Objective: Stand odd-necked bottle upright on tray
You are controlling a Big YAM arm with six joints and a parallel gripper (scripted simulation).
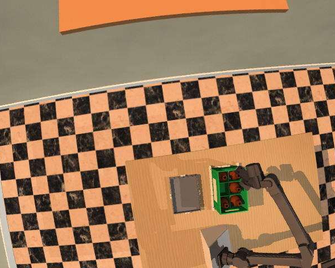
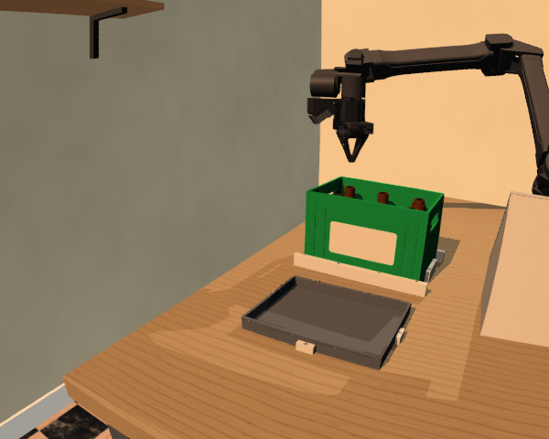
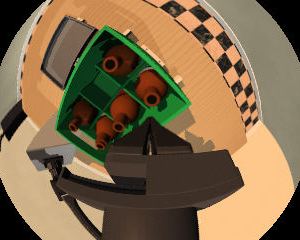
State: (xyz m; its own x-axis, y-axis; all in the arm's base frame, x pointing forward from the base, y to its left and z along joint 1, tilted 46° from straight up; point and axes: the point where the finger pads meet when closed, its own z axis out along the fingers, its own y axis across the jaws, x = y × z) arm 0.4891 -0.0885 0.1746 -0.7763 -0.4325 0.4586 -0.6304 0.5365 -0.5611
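Fingers (image 1: 238, 170) (image 2: 351, 160): together, nothing gripped, above crate | Bottles: all five in crate (image 1: 234, 212) (image 2: 319, 212) (image 3: 172, 116), odd one undetermined | Tray (image 1: 187, 211) (image 2: 316, 350) (image 3: 54, 81): unfilled, beside crate, apparently for short transfer

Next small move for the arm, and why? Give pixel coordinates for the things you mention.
I'd probably open the tool (image 2: 351, 159) (image 3: 150, 121) partway before any descent. Its fingertips are together with nothing between them, above the green crate (image 2: 374, 205). All five bottles stand in the crate and none is on the tray (image 1: 186, 194) (image 2: 331, 306) (image 3: 70, 52), so shut fingers likely couldn't straddle a neck.
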